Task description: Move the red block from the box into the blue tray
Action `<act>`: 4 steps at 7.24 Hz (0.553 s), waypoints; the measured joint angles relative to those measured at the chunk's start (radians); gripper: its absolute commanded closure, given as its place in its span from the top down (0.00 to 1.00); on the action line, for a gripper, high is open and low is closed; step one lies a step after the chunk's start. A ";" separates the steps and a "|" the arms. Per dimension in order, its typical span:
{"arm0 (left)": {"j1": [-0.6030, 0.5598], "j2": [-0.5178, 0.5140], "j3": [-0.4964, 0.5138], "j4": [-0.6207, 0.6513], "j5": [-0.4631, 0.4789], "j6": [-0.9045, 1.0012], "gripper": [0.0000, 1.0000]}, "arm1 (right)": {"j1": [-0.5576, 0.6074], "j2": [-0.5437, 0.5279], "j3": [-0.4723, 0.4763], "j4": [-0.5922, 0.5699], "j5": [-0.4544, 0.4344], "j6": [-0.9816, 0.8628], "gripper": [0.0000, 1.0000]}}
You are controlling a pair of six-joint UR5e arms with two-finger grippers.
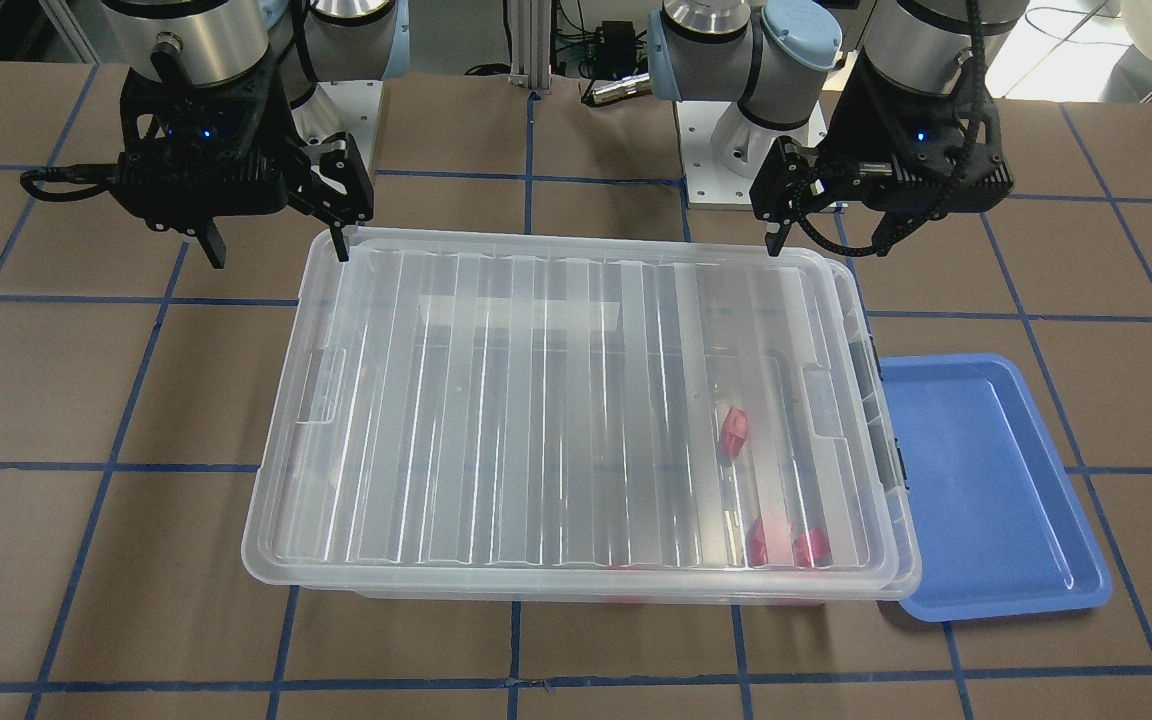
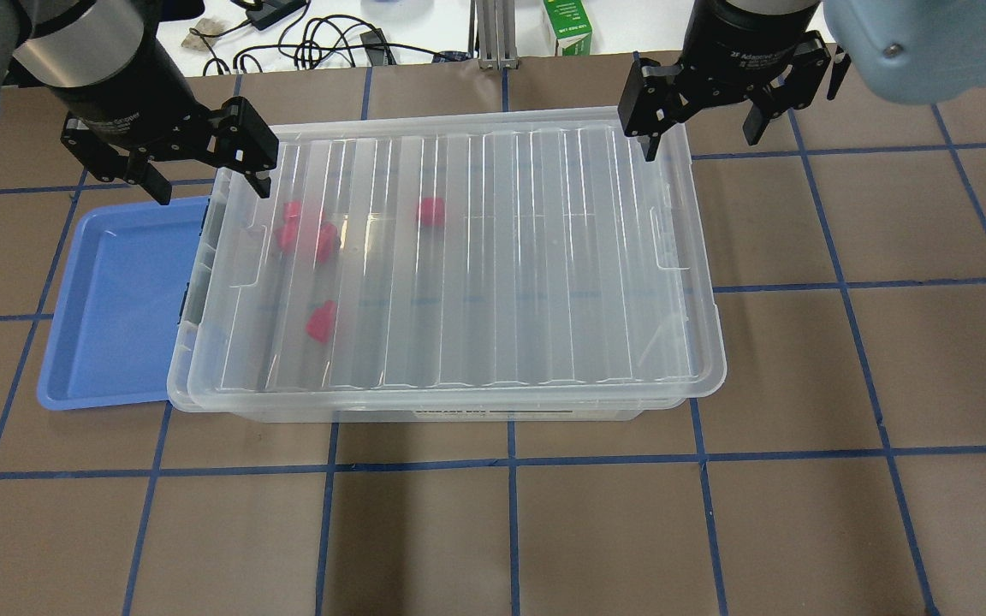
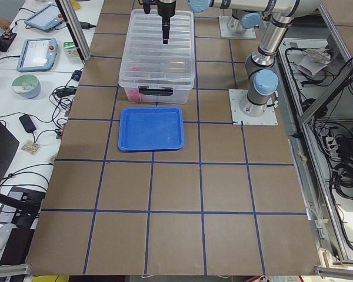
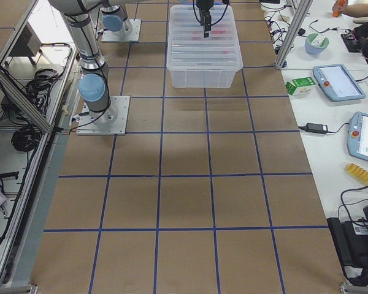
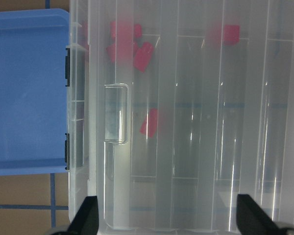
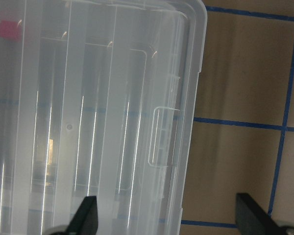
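The clear box (image 2: 544,257) stands mid-table with its ribbed lid (image 1: 536,400) on, slightly askew. Several red blocks show through the lid near the tray end, such as one (image 2: 320,322) alone and one (image 5: 149,122) in the left wrist view; another (image 6: 9,28) shows in the right wrist view. The blue tray (image 2: 116,308) lies empty against the box's end, also seen from the front (image 1: 986,480). My left gripper (image 2: 206,175) hovers open and empty over the lid corner next to the tray. My right gripper (image 2: 701,137) hovers open and empty over the lid's opposite corner.
The table is brown with blue tape lines (image 2: 510,458). Both arm bases (image 1: 736,150) stand just behind the box. Dark latches (image 5: 67,66) sit on the box end facing the tray. Side benches hold tablets and cables (image 3: 38,53).
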State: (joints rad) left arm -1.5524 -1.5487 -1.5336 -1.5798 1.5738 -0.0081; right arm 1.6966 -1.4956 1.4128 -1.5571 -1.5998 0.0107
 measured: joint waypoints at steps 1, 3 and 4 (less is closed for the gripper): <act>0.000 0.000 -0.001 0.000 0.000 0.000 1.00 | 0.000 0.000 0.000 0.000 0.000 0.000 1.00; 0.000 0.001 -0.002 0.000 0.001 0.000 1.00 | 0.000 0.006 0.000 -0.002 0.001 -0.001 1.00; 0.000 0.002 -0.002 0.000 0.001 0.000 1.00 | -0.002 0.008 0.000 -0.002 0.001 -0.002 1.00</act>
State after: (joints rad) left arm -1.5524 -1.5468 -1.5355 -1.5800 1.5743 -0.0081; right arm 1.6945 -1.4877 1.4128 -1.5591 -1.5993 0.0089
